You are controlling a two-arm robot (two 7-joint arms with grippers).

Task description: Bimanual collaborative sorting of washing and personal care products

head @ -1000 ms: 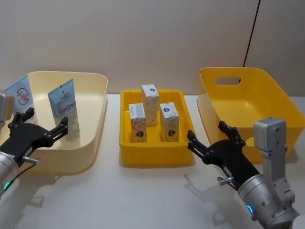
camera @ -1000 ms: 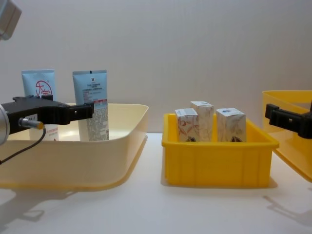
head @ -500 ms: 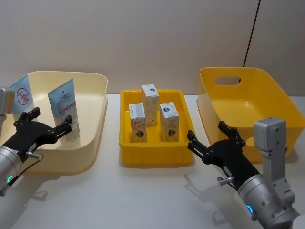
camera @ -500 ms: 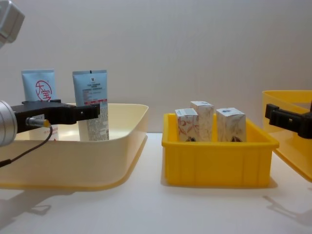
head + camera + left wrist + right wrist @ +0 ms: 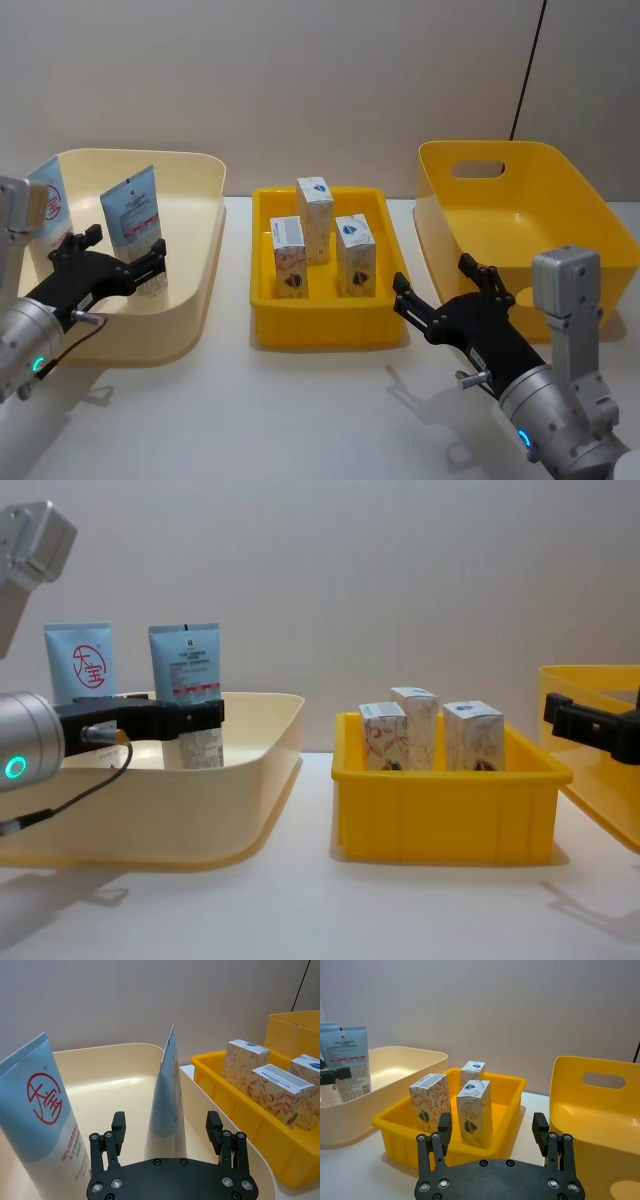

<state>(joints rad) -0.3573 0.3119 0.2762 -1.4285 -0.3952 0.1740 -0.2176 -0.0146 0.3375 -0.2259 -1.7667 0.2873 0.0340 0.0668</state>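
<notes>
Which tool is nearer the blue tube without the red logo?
Left. The left tool is open right at the plain tube inside the cream bin; the right tool, also open, hangs by the yellow tray, at its front right corner, well away.

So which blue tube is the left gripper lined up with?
The plain tube, centred ahead of the open left gripper; the red-logo tube stands off to the side.

Left gripper (image 5: 125,255) advanced forward and inward over the cream tub (image 5: 200,290), fingers spread apart, closing in on the plain blue tube (image 5: 133,212). In chest view its tips went from partway across the tube's lower body to its right edge. Left arm came further into frame.
</notes>
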